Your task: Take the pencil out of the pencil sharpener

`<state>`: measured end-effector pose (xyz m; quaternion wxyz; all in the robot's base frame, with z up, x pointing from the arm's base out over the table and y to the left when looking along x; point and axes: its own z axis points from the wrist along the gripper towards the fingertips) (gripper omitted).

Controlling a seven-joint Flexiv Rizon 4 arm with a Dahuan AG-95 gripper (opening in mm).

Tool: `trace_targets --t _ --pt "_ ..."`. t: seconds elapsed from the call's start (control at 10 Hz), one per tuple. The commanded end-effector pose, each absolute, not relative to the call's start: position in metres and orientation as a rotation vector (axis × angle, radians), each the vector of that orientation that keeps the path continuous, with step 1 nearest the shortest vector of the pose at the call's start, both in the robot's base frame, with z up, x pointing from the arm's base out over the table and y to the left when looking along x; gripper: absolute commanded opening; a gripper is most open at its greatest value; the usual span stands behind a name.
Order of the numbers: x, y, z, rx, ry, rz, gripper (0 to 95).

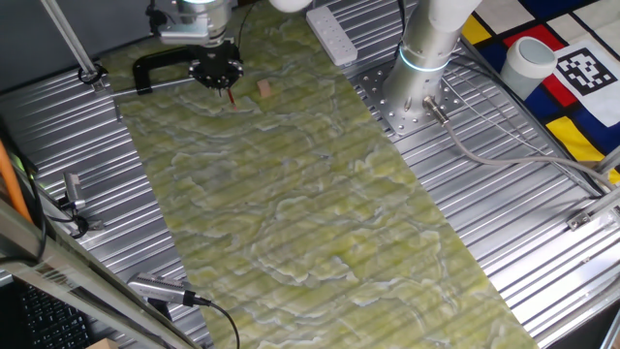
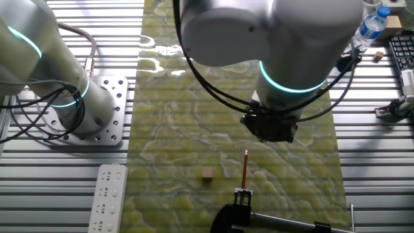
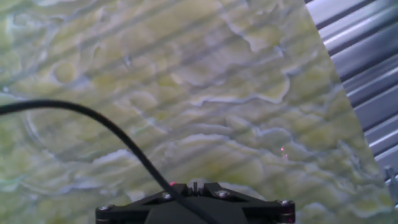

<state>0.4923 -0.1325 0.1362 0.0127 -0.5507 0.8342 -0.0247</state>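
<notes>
In one fixed view, the black C-shaped clamp point(image 1: 163, 68) lies just left of the fingers point(image 1: 217, 70), at the far edge of the green marbled mat point(image 1: 310, 223). The fingers hang well above the surface point(image 1: 542, 194) as a dark cluster under the wrist. I cannot tell whether they are parted or closed.

The pencil point(image 1: 231, 97) shows as a thin red stick directly below the fingers. It does not touch them or rest on the mat. A small wooden block sits on the mat a little to the right of the fingers, apart from the pencil, whose lower end is in the black holder at the clamp. Further right are the white power strip point(image 1: 331, 35) at the mat's far edge, the arm's base point(image 1: 426, 48) on ribbed metal, and a white cup point(image 1: 528, 58).

Toward the camera from the fingers, the mat runs long and bare between its two straight side edges, with ribbed metal on both sides.

In the other fixed view, the wooden block lies left of the pencil point(image 2: 245, 168), with a clear gap between them. The clamp point(image 2: 234, 213) is just beyond the pencil's lower end.

The hand view shows mat, a black cable point(image 3: 93, 118) and the mat's edge at right.
</notes>
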Motion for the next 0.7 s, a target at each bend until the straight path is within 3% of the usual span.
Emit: trace_targets --t 0.1,0.7 --pt "0.4937 -0.1327 0.1358 -1.716 2.597 -0.070 0.0" --pt "0.4937 -0.1327 0.1358 -1.800 2.614 -0.069 0.0"
